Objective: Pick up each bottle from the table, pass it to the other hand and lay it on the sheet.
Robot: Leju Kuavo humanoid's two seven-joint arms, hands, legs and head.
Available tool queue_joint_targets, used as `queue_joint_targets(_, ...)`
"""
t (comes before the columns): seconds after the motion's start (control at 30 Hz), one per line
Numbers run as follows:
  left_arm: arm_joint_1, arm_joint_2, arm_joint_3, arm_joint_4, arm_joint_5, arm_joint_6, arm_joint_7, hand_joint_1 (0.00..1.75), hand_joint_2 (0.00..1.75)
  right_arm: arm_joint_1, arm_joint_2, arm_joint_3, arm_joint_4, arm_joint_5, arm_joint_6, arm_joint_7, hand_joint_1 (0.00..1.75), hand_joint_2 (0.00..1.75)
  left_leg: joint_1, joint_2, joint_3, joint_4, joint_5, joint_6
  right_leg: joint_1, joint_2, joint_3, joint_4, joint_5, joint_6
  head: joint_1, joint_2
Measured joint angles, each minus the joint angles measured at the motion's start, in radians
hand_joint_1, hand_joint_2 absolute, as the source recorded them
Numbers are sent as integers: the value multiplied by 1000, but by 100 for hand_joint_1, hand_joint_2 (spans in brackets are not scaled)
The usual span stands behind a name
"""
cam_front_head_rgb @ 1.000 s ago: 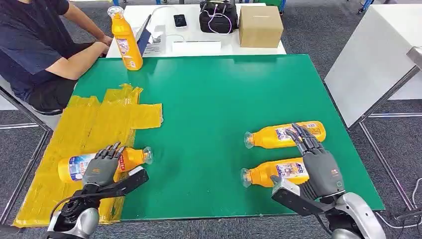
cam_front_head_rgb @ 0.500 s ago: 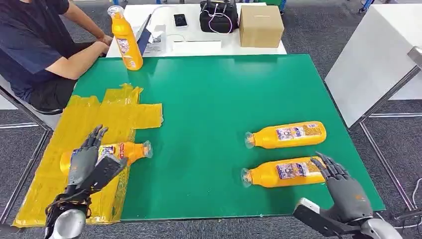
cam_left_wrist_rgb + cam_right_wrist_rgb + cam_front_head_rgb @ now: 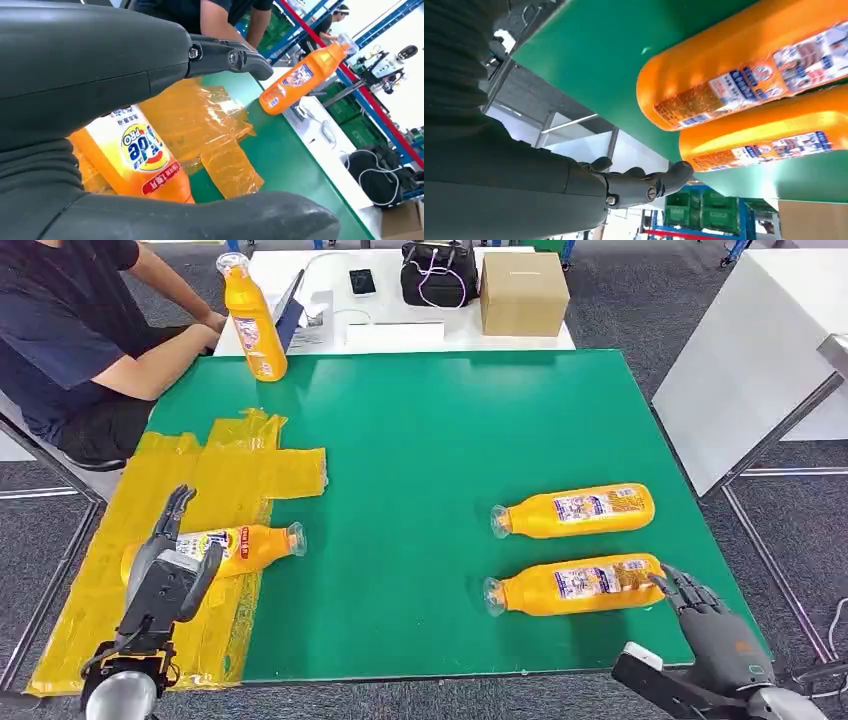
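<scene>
Robotics test lab or workshop floor. Flat green work table [image 3: 450, 440] on grey carpet tiles [image 3: 640, 300], white side desk [image 3: 400, 335] carrying a brown cardboard box [image 3: 523, 292] and black phone [image 3: 362, 281]. Blue-and-red metal racking [image 3: 370, 65] with green plastic crates [image 3: 704, 210] behind.

The sheet [image 3: 180, 510] lay on the left part of the table [image 3: 420, 440]. One bottle [image 3: 230, 548] lay on its side on the sheet, cap toward the table's centre. The left hand [image 3: 165, 565] was at the near-left end of that bottle. Two more bottles lay on the right part of the table, well apart from the sheet: the farther bottle [image 3: 575, 510] behind the nearer bottle [image 3: 575, 585]. The right hand [image 3: 715, 630] was just beside the nearer bottle's base. An upright bottle [image 3: 252, 318] stood at the table's far-left corner, behind the sheet.
</scene>
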Motion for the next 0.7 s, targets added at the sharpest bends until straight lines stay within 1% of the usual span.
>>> queue_joint_targets(0.43,-2,-8,0,0,39,-3,-1,0,0,-148,20,62,112,39,50,7,0,175,0,0,0,0,0,0,0,0,0,0,0,0,0,0)
queue_joint_targets(0.7,-11,-11,0,0,46,-1,-1,0,0,-190,26,106,163,45,63,10,0,175,0,0,0,0,0,0,0,0,0,0,0,0,0,0)
